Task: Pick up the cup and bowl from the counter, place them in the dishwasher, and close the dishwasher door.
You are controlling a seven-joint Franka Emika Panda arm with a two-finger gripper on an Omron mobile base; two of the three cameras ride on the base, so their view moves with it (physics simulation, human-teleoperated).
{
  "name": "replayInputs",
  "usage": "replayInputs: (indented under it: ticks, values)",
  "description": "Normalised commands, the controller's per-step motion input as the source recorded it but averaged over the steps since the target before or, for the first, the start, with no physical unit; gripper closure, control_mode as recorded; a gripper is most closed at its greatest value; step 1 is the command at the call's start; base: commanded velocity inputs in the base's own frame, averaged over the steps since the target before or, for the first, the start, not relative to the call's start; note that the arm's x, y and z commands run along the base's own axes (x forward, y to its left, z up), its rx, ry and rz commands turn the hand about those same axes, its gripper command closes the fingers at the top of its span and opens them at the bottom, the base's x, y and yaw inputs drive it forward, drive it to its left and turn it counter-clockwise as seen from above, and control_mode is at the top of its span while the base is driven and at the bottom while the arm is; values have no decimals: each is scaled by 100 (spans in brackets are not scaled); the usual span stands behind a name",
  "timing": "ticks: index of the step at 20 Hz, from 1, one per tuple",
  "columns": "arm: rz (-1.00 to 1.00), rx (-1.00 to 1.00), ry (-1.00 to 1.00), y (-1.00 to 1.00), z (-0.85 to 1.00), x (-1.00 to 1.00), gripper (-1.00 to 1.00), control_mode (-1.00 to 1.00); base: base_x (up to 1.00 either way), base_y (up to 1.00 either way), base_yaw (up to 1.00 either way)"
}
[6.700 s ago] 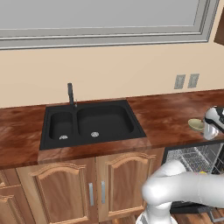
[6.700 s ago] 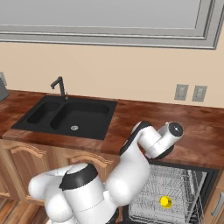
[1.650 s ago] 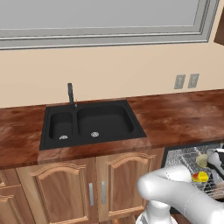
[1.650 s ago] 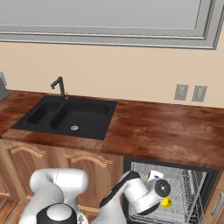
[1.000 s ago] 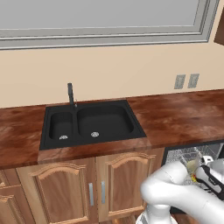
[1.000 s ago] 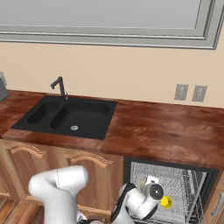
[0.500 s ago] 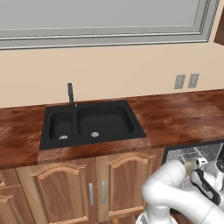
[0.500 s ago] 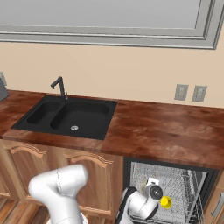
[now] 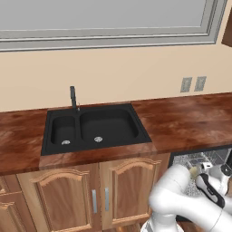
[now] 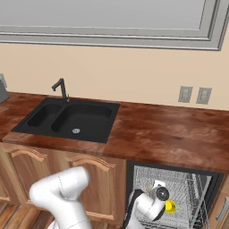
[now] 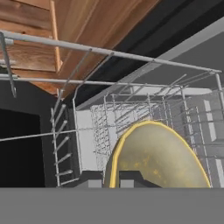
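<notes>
The olive-tan bowl (image 11: 164, 164) with its lighter rim stands tilted on edge just over the grey wire rack (image 11: 131, 109) of the open dishwasher (image 10: 179, 188). My gripper (image 11: 111, 180) is shut on the bowl's rim, which runs between the two fingertips. In the left base view a bit of the bowl (image 9: 194, 171) peeks out beside my wrist over the rack (image 9: 199, 159). The yellow cup (image 10: 170, 206) sits in the rack, just right of my hand. The reddish-brown counter (image 10: 170, 134) runs above the dishwasher.
A black double sink (image 9: 93, 127) with a dark faucet (image 9: 72, 97) is set into the counter to the left. Light wood cabinet doors (image 9: 97, 195) stand left of the dishwasher. Rack wires (image 11: 65, 43) cross close above and beside the bowl.
The bowl left the counter's right end in my gripper. Over the last second my hand has shifted only slightly over the dishwasher rack with it. The cup has not moved.
</notes>
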Motion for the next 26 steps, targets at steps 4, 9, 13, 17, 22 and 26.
replayInputs:
  ticks: [4,9,13,17,22,26]
  values:
    - [0,0,0,-17,-52,31,-100,-100,0,0,0]
    - [0,0,0,-15,-35,7,-100,-100,0,0,0]
    - [0,0,-1,-9,-2,-2,-100,-100,0,0,0]
    - [0,0,-1,-1,7,-6,-100,-100,0,0,0]
    - [1,-1,0,0,20,-19,-100,-100,0,0,0]
    - [5,-5,0,0,24,-56,-100,-100,0,0,0]
